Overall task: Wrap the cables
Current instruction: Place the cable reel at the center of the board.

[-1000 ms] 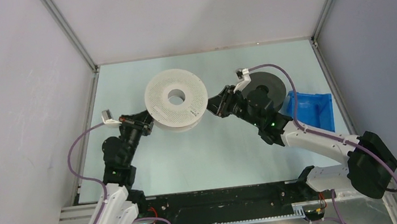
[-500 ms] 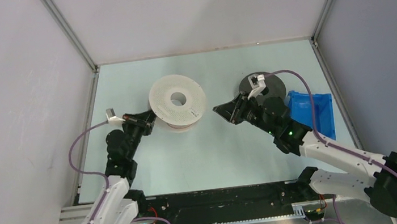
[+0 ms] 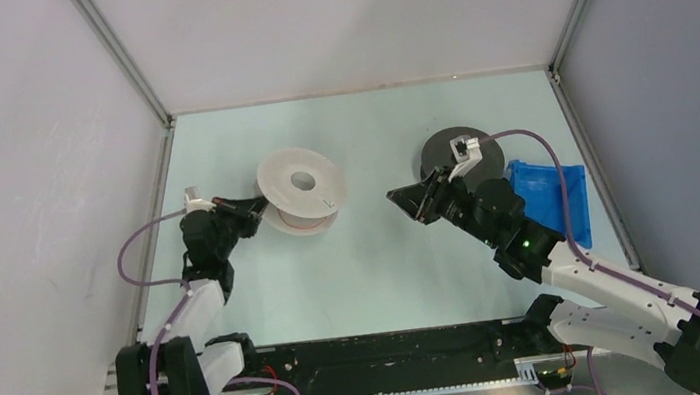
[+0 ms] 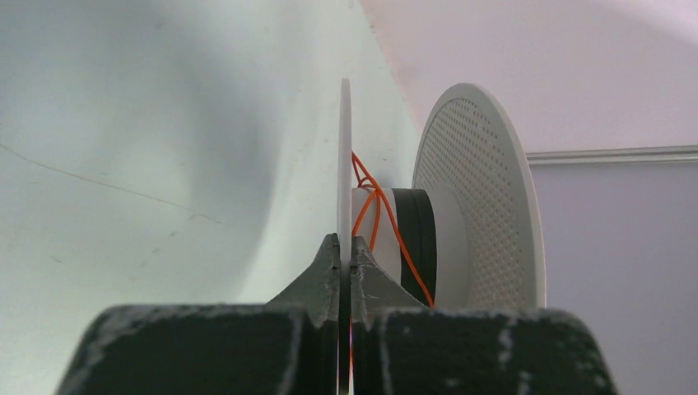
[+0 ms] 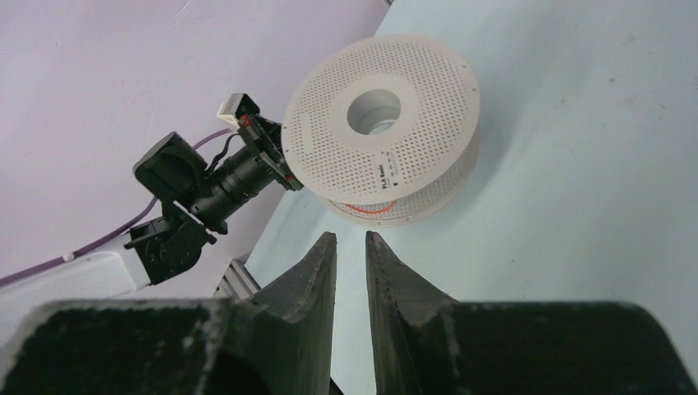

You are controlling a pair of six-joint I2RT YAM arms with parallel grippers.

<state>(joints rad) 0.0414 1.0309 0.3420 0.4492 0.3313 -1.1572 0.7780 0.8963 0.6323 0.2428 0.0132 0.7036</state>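
Black fingers of the left gripper [image 4: 346, 251] are pinched tight on the thin rim of the white spool [image 4: 481, 189]. Just past them the orange cable [image 4: 380, 216] lies on the hub between the two flanges, with a few strands loose. The right gripper [image 5: 350, 247] is slightly parted and empty, well apart from the spool and pointing at it across the table [image 3: 384, 264]. The left arm is nearer, but it is taken up with holding. Winding probably falls to the right arm, reaching leftward.
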